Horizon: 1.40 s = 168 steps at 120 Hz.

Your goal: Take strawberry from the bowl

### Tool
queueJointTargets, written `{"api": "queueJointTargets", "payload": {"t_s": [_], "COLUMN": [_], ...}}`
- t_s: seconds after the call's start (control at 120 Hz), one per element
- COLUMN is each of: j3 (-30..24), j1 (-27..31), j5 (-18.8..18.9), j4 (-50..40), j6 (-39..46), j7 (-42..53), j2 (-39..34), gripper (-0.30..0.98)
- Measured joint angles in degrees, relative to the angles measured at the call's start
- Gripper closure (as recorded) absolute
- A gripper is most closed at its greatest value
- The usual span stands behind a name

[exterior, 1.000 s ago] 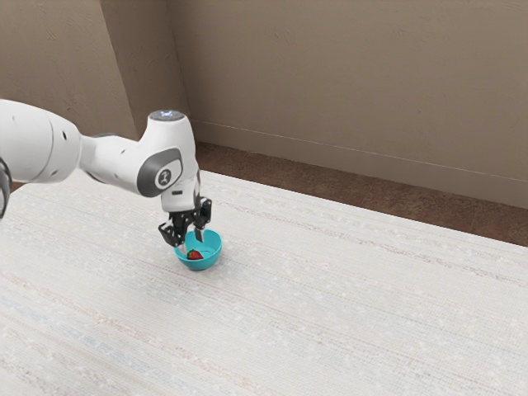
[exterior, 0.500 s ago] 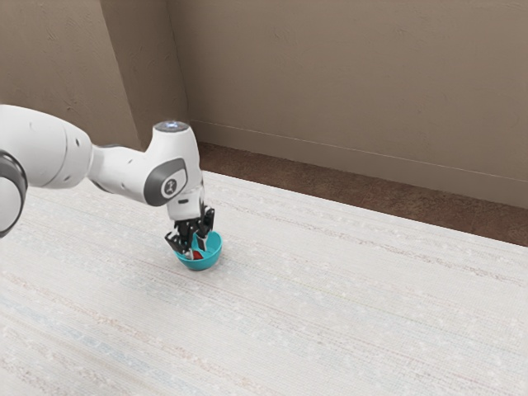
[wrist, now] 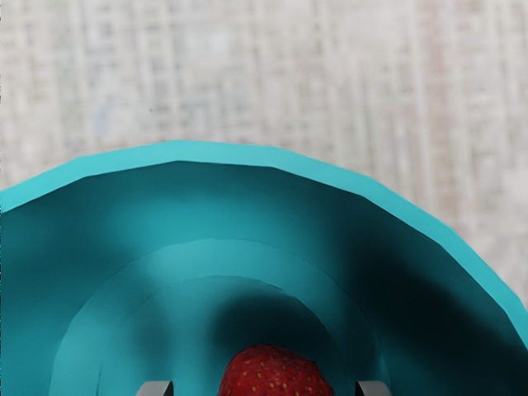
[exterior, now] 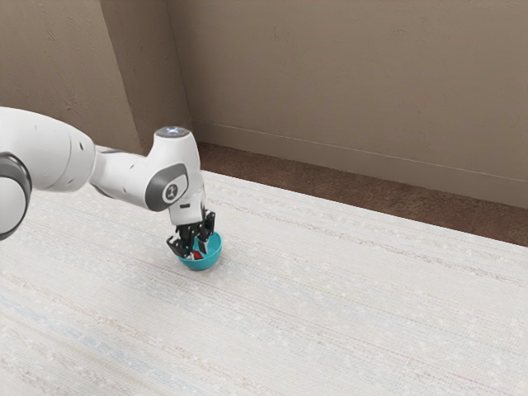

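So there's pale, streaky tabletop (exterior: 330, 313) all around the round, smooth teal bowl (wrist: 190, 153), whose wall pretty much fences in the red, seeded strawberry (wrist: 276, 375) inside, and the black two-finger gripper (exterior: 198, 252) is dipped into the bowl, open around the fruit.

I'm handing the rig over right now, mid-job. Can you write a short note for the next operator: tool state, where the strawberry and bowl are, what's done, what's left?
Tool: open, lowered into the bowl, fingertips on either side of the strawberry with gaps between; nothing gripped.
Strawberry: inside the turquoise bowl, which stands upright on the table.
Done: tool is lined up around the strawberry.
Left: close on it, lift it clear of the rim.
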Motion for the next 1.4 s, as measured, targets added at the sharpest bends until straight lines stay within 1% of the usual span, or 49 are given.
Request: {"api": "queueJointTargets", "payload": {"t_s": [0.15,0.317,0.625,0.767,0.883,0.933,1.017,1.067,1.142,1.233,1.4], "j3": [0.0,0.0,0.0,-0.01,-0.43,-2.23,-8.24,-11.07,-14.23,-15.89,-16.23], "j1": [0.03,0.01,-0.17,-0.29,-0.31,-0.3,-0.89,-2.52,-6.43,-9.47,-9.73], "j5": [0.07,0.15,0.39,0.32,0.19,0.15,0.02,0.07,0.18,0.26,0.44], "j4": [0.01,0.01,-0.03,-0.04,-0.42,-0.6,-0.5,-0.3,2.02,4.75,5.35], "j6": [0.34,0.78,2.62,3.06,3.26,3.21,3.21,3.24,3.41,3.91,4.49], "j7": [-0.21,-0.41,-0.38,-0.26,-0.19,-0.18,-0.4,-0.74,-1.42,-2.26,-3.57], "j2": [0.38,0.61,0.42,-0.72,-4.04,-5.66,-6.34,-5.72,-2.42,0.79,1.61], "gripper": [0.45,0.49,0.7,0.75,0.76,0.77,0.78,0.78,0.78,0.78,0.76]}}
